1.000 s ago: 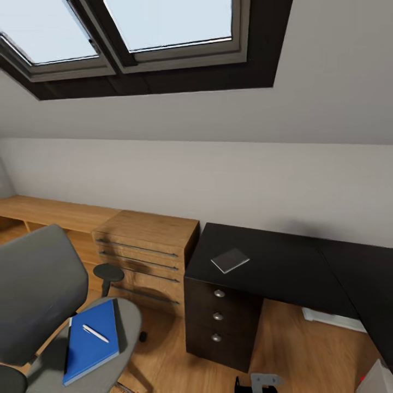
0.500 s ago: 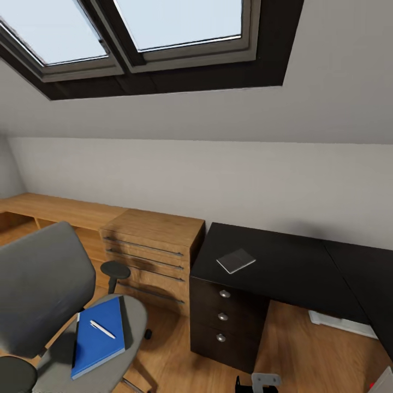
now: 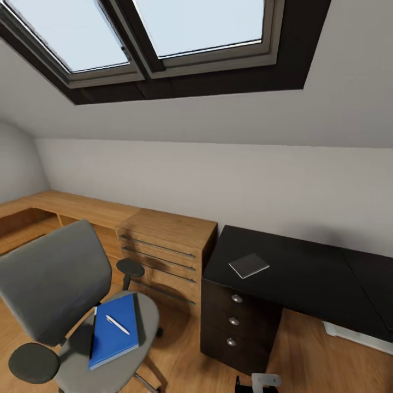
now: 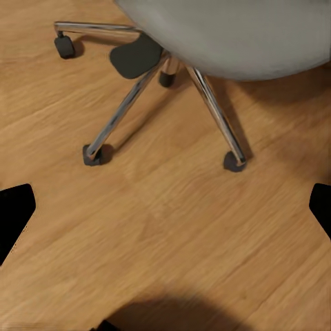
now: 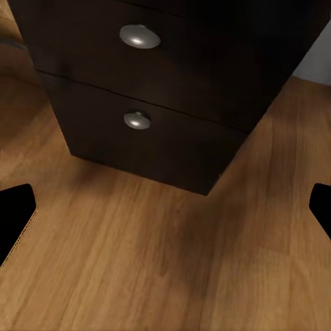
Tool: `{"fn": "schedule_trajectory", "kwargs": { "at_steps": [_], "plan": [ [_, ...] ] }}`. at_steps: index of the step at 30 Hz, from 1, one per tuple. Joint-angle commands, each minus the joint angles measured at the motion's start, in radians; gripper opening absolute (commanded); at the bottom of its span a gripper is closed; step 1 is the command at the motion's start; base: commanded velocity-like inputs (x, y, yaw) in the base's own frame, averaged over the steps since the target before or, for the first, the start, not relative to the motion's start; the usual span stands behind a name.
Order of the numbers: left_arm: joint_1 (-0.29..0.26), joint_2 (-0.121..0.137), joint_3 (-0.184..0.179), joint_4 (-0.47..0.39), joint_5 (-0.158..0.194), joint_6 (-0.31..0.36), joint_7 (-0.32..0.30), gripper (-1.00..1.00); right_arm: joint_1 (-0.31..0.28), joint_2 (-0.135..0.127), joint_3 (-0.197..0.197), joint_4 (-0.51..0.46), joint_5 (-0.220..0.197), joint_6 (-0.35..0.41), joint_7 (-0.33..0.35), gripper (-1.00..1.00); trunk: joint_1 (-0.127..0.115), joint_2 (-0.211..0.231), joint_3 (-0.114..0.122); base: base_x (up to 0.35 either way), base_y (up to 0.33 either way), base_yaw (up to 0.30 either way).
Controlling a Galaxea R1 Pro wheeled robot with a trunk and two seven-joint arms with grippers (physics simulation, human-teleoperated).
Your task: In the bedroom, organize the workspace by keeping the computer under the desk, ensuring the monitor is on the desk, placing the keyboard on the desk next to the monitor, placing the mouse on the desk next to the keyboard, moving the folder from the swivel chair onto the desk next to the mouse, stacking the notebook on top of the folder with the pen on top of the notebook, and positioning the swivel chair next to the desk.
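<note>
The swivel chair (image 3: 54,284), grey with black armrests, stands at the lower left of the head view. On its seat lies the blue folder (image 3: 113,332), and the white pen (image 3: 118,325) rests on top of the folder. The dark grey notebook (image 3: 249,265) lies on the black desk (image 3: 311,275) near its left end. In the left wrist view my left gripper (image 4: 165,210) is open above the floor, with the swivel chair's chrome base (image 4: 138,89) ahead of it. My right gripper (image 5: 165,210) is open and faces the desk's knobbed drawers (image 5: 138,121).
A light wooden chest (image 3: 164,245) with bar handles stands between the chair and the desk, joined to a low wooden bench (image 3: 65,204) along the wall. Skylights sit in the sloped ceiling. A white object (image 3: 355,335) lies on the floor under the desk.
The whole head view has swung left, so chair, chest and desk sit further right in the picture. The folder, pen and notebook keep their places.
</note>
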Motion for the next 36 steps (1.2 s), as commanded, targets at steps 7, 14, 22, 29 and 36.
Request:
{"fn": "schedule_trajectory", "kwargs": {
  "at_steps": [7,14,22,29,36],
  "plan": [
    [-0.001,0.000,-0.007,0.001,0.009,0.001,-0.004,1.00,0.000,-0.003,0.007,0.001,-0.003,-0.005,-0.005,1.00,-0.027,0.048,0.021,0.000,0.000,0.092],
    [-0.001,-0.001,-0.054,0.001,-0.002,0.001,-0.002,1.00,0.000,-0.012,0.007,0.011,0.000,-0.030,-0.004,1.00,-0.054,0.097,0.042,0.000,0.000,0.009],
    [-0.001,-0.001,-0.061,0.001,-0.003,0.001,-0.003,1.00,0.000,-0.010,0.008,0.012,-0.002,-0.033,-0.004,1.00,-0.084,0.153,0.067,0.000,0.000,0.000],
    [-0.001,0.001,-0.061,0.002,-0.003,0.002,-0.003,1.00,0.000,-0.010,0.009,0.012,-0.003,-0.033,-0.004,1.00,-0.100,0.181,0.080,0.000,0.000,0.000],
    [-0.001,0.003,-0.059,0.003,-0.002,0.003,-0.002,1.00,0.000,-0.007,0.008,0.011,-0.006,-0.033,-0.004,1.00,-0.100,0.181,0.080,0.000,0.000,0.054]
  ]
}}
